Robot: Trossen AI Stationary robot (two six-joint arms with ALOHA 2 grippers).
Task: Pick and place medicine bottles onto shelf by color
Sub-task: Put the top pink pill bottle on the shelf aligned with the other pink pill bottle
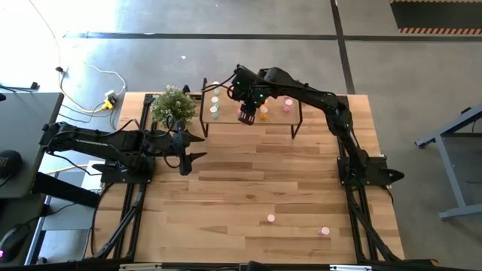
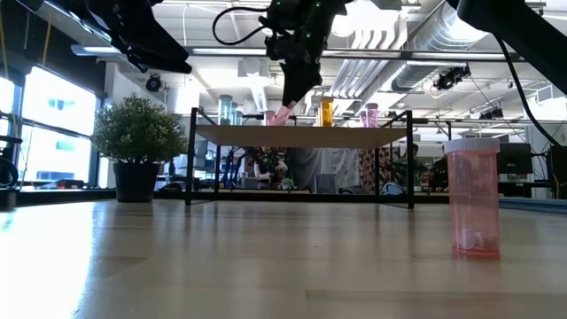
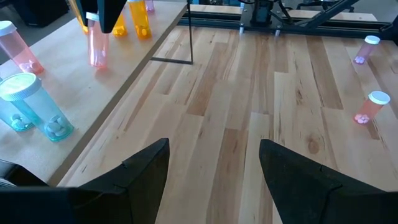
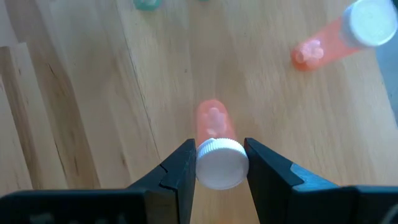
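Observation:
The shelf stands at the table's far edge, with a light wood top on thin black legs. Pale green bottles, a pink one and orange ones stand on it on their bases. My right gripper hovers over the shelf top, shut on a pink bottle. Another pink bottle stands nearby on the shelf. My left gripper is open above the table, near the shelf's left end, holding nothing. My right gripper pinches the pink bottle by its white cap, one finger on each side. The fingers come from above, pointing down. The bottle hangs below them, slightly tilted. I cannot tell whether its lower end touches the shelf top.
Two more bottles stand on the table near its near right corner, a pink one and a magenta one. A potted plant sits beside the shelf's left end. Bare wood lies between the shelf and these bottles.

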